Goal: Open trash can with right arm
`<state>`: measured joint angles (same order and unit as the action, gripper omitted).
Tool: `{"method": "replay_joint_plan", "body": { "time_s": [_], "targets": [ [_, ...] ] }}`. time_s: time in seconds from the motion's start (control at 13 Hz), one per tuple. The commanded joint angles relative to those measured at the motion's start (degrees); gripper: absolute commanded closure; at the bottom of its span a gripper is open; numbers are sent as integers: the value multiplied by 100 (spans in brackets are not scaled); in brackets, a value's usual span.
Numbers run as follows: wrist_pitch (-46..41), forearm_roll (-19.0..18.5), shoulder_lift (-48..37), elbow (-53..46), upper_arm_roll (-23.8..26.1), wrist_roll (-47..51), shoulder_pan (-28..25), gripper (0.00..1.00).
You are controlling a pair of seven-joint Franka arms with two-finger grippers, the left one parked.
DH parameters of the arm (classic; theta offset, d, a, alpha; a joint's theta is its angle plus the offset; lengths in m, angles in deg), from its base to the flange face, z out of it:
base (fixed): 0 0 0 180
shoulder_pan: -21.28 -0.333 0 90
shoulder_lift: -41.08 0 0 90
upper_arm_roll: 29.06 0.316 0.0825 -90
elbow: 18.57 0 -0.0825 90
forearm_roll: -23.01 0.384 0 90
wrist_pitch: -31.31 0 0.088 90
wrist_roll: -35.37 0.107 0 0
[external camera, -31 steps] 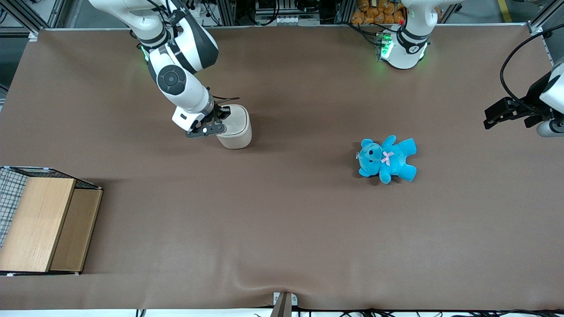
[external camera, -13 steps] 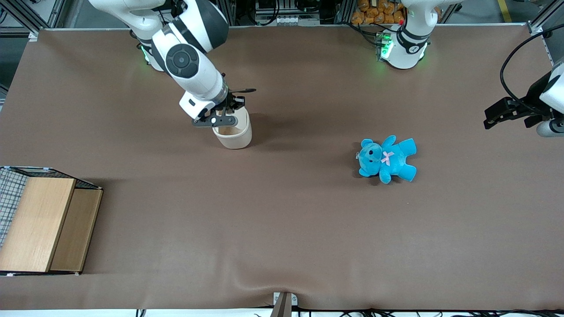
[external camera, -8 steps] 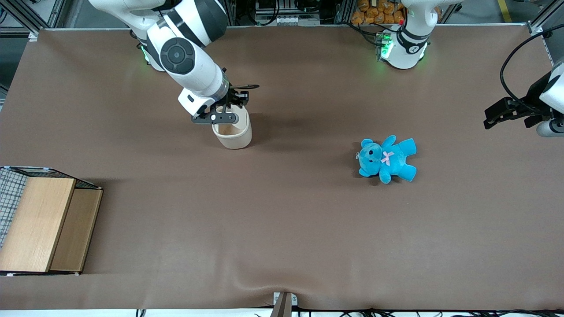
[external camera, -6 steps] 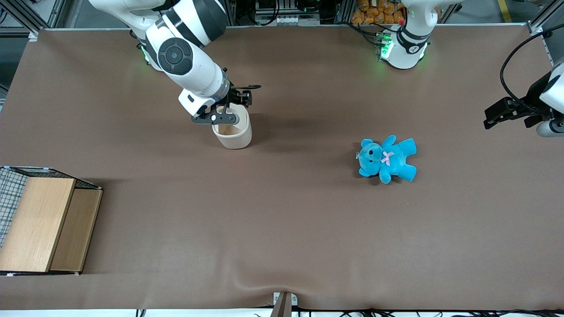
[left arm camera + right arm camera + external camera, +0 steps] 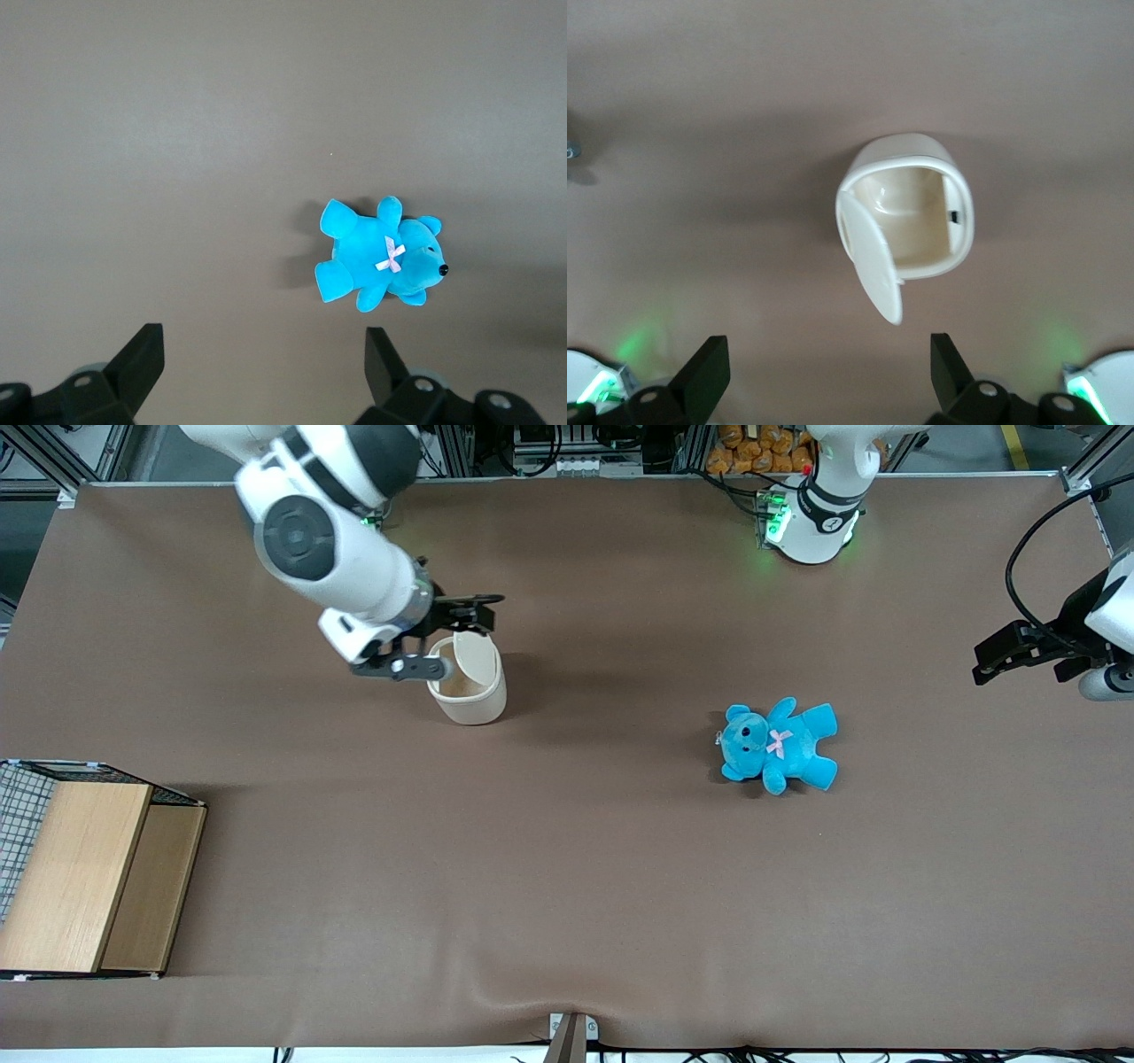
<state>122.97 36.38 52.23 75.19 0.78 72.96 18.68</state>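
The gripper point(image 5: 431, 633) hovers with fingers spread wide and empty, the trash can point(image 5: 469, 685) directly below it. The lid point(image 5: 873, 267) stands up, touching neither finger.

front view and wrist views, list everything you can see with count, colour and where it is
trash can: 1, cream-white, tan inside, upright on the table toward the working arm's end, lid flipped up
teddy bear: 1, bright blue with a pink bow, lying on the table toward the parked arm's end, apart from the trash can
wooden box: 1, light wood with wire mesh, at the table edge toward the working arm's end, nearer the front camera than the trash can
table: 1, brown cover
right arm: 1, white with dark joint bands, reaching over the table
gripper: 1, black, above the trash can, fingers open, holding nothing
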Motion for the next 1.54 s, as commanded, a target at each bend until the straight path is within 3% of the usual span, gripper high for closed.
{"method": "replay_joint_plan", "body": {
  "time_s": [0.0, 0.15, 0.46, 0.77, 1.0, 1.23, 1.38, 1.46],
  "targets": [
    [-893, 43, 581, -1130, -319, 3, 102, 0],
    [-1184, 87, 581, -1429, -645, -23, 128, 0],
    [-1430, 26, 537, -1729, -742, 2, 216, 0],
    [-1431, 35, 511, -1738, -1085, -495, 628, 0],
    [-1431, 17, 310, -1738, -1865, -1366, 472, 0],
    [-1422, -429, 28, -1712, -2490, -1808, 199, 0],
    [-1309, -895, -183, -1677, -2501, -1808, 154, 0],
    [-1264, -941, -271, -1659, -2518, -1895, 181, 0]
  ]
}}
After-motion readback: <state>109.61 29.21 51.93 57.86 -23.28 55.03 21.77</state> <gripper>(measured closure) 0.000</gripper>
